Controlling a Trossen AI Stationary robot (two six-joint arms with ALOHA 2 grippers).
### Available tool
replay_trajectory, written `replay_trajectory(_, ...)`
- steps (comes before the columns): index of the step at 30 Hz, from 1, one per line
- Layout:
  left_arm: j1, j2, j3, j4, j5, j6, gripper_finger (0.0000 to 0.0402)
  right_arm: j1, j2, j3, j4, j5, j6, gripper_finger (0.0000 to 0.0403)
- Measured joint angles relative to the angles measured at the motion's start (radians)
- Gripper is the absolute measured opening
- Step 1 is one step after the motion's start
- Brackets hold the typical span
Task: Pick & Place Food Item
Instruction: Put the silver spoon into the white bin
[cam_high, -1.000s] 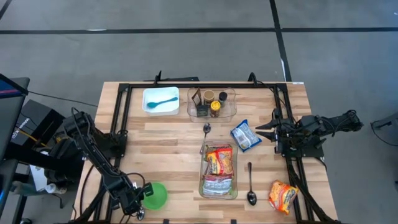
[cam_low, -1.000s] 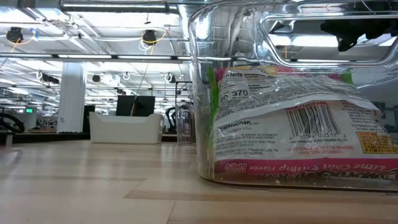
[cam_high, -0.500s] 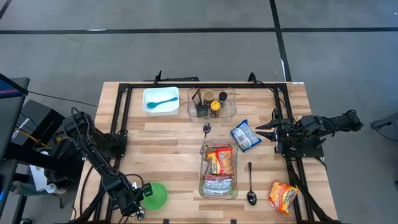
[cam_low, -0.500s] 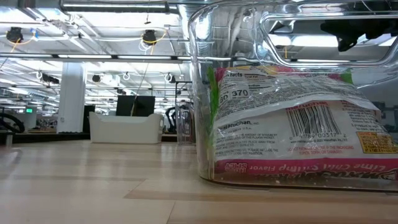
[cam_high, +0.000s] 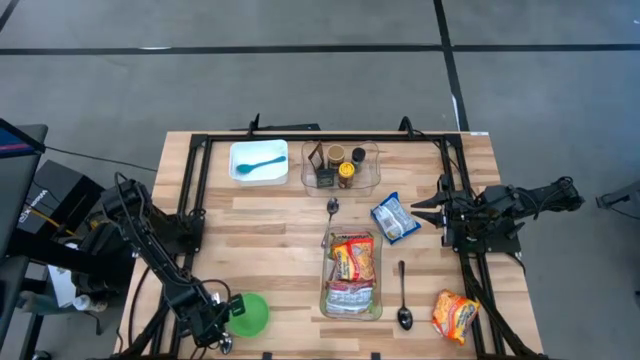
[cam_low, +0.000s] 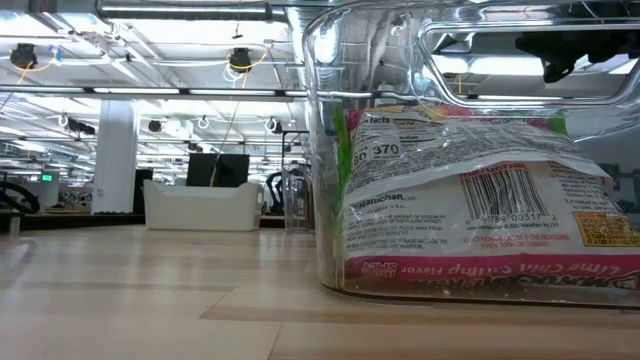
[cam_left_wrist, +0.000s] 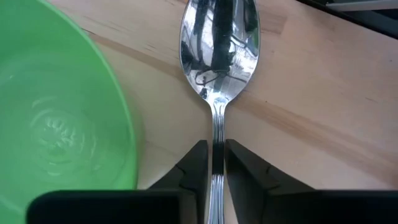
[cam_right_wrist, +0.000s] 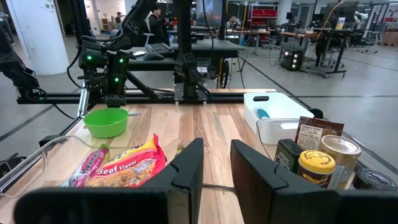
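My left gripper (cam_high: 215, 330) is at the table's near left corner, beside a green bowl (cam_high: 249, 313), and is shut on a metal spoon (cam_left_wrist: 217, 50). My right gripper (cam_high: 420, 212) waits level at the right, its fingers (cam_right_wrist: 186, 163) a little apart with nothing between them. The food items are ramen packets lying in a clear container (cam_high: 351, 272), a blue-and-white packet (cam_high: 394, 217) lying flat on the table next to the right gripper, and an orange packet (cam_high: 455, 314) at the near right. My left gripper pinches the spoon's thin handle (cam_left_wrist: 217, 140) between its two fingers, a little behind the spoon's bowl. The fingers come steeply from above. The spoon lies flat on the wood with its bowl (cam_left_wrist: 217, 43) facing up, next to the green bowl (cam_left_wrist: 56, 118).
At the far edge stand a white tray with a blue spoon (cam_high: 259, 161) and a clear bin of jars (cam_high: 342, 167). Two more metal spoons (cam_high: 403, 300) (cam_high: 332, 208) lie near the clear container. In the low view the container (cam_low: 480, 200) fills the right half.
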Motion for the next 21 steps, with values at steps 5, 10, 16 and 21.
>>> replay_trajectory(5, 0.000, 0.000, 0.000, 0.003, 0.008, 0.000, 0.0011, 0.000, 0.000, 0.000, 0.000, 0.000, 0.000, 0.0074)
replay_trajectory(10, 0.000, 0.000, -0.001, 0.003, 0.009, 0.000, 0.0019, -0.001, 0.000, 0.000, 0.000, 0.000, 0.000, 0.0074)
replay_trajectory(16, 0.000, 0.001, -0.001, 0.004, 0.009, 0.000, 0.0019, -0.001, 0.000, 0.000, 0.000, 0.000, 0.000, 0.0074)
replay_trajectory(21, 0.000, 0.000, -0.001, 0.003, 0.009, 0.000, 0.0010, -0.001, 0.000, 0.000, 0.000, 0.000, 0.000, 0.0074)
